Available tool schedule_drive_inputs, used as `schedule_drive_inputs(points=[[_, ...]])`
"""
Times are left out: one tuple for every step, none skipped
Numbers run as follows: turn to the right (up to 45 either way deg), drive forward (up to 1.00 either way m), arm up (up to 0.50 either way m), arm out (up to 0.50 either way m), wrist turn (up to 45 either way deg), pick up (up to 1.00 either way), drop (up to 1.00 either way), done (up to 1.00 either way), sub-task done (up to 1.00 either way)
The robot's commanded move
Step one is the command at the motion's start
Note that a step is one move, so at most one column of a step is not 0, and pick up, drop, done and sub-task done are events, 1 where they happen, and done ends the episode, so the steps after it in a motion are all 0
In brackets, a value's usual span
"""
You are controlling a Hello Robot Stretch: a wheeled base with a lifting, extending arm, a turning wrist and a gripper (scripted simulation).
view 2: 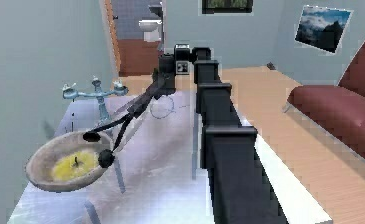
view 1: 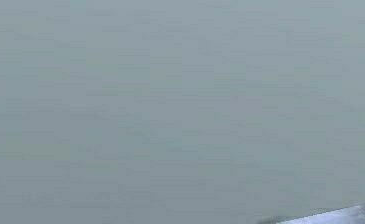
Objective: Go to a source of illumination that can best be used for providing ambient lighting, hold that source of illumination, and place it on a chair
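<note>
A round dish, yellow inside, lay over the near left part of the pale, glassy bench [view 2: 160, 172]. It sat towards the bench's near left corner and the gripper's thin black fingers ran up slantwise from it towards the far edge. There the fingers met the wrist [view 2: 160, 84] at the end of the dark square arm [view 2: 225, 140], which reached out along the bench's right edge. The fingers showed plainly, their dark tips apart at the dish's rim. It could not be told whether the gripper held the dish, since the bench lay behind both.

On the bench's far left part stood a pale metal candle holder with several arms. Well off to the right was a dark red sofa [view 2: 335, 108] on a wooden floor, with a framed landscape picture [view 2: 325, 28] on the wall above it. In the forward view there was a grey-green wall [view 1: 180, 100].

By my judgement, the dish had been reached and the arm brought to it. A sure grasp, the lift and the placing on a chair were left.
</note>
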Motion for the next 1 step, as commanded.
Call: schedule_drive_inputs(points=[[0.0,0.0,0.0,-0.38,0.0,0.0,0.0,0.0,0.0]])
